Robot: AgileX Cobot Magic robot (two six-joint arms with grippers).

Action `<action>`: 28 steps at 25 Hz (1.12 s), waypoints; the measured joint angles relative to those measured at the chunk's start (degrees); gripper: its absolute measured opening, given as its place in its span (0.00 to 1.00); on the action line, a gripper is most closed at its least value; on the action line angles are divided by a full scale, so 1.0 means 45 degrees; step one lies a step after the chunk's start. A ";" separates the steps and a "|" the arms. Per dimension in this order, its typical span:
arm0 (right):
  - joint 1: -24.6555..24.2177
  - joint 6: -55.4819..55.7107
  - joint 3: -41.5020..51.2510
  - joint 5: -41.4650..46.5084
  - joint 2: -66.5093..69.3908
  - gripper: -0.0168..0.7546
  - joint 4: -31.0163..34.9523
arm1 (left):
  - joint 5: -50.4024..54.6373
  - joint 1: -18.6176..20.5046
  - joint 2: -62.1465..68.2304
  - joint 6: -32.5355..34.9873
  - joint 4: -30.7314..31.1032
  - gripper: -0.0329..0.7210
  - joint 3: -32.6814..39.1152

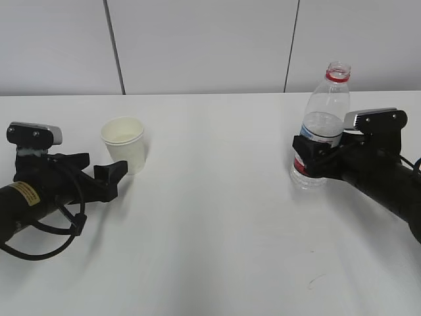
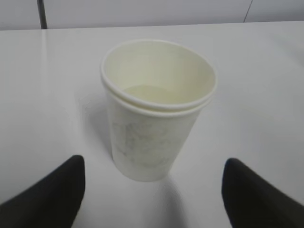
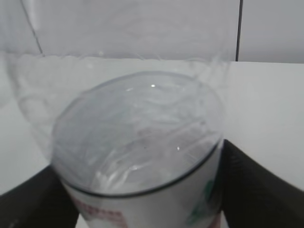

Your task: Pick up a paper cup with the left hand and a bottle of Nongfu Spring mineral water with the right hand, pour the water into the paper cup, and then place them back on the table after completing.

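A white paper cup (image 1: 124, 143) stands upright on the white table (image 1: 210, 224). My left gripper (image 1: 100, 166) is open just left of the cup, not touching it. In the left wrist view the cup (image 2: 154, 114) stands just ahead of the gripper (image 2: 152, 187), between the lines of its two spread fingers (image 2: 52, 194). The clear, uncapped bottle (image 1: 321, 128) with a red neck ring stands on the table, with water (image 1: 320, 122) inside. My right gripper (image 1: 308, 157) is shut on its labelled lower half. In the right wrist view the bottle (image 3: 137, 142) fills the gap of the gripper (image 3: 142, 194), and both fingers (image 3: 254, 185) touch it.
A white panelled wall (image 1: 210, 46) runs along the table's far edge. A black cable (image 1: 39, 243) loops under the left arm. Bare tabletop lies between the cup and the bottle.
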 joint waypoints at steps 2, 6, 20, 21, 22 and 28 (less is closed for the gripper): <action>0.0000 -0.0014 0.0000 0.0000 0.0000 0.78 0.0000 | 0.0000 0.0000 0.0000 0.0000 0.0000 0.76 0.0000; 0.0000 -0.0028 0.0020 0.0000 0.0000 0.79 0.0000 | 0.0000 0.0000 0.0000 0.0000 0.0000 0.76 0.0000; 0.0000 -0.0028 0.0257 0.0000 -0.0495 0.87 -0.0205 | 0.0000 0.0000 0.0000 0.0000 0.0000 0.76 0.0000; 0.0000 -0.0028 0.0337 0.0024 -0.0604 0.87 -0.0229 | 0.0000 0.0000 0.0000 0.0000 0.0000 0.76 0.0000; 0.0000 -0.0028 0.0436 0.0024 -0.0689 0.87 -0.0229 | 0.0000 0.0000 0.0000 0.0000 0.0000 0.76 0.0000; 0.0000 -0.0028 0.0960 -0.0026 -0.0882 0.87 -0.0229 | 0.0000 0.0000 0.0000 0.0000 0.0000 0.76 0.0000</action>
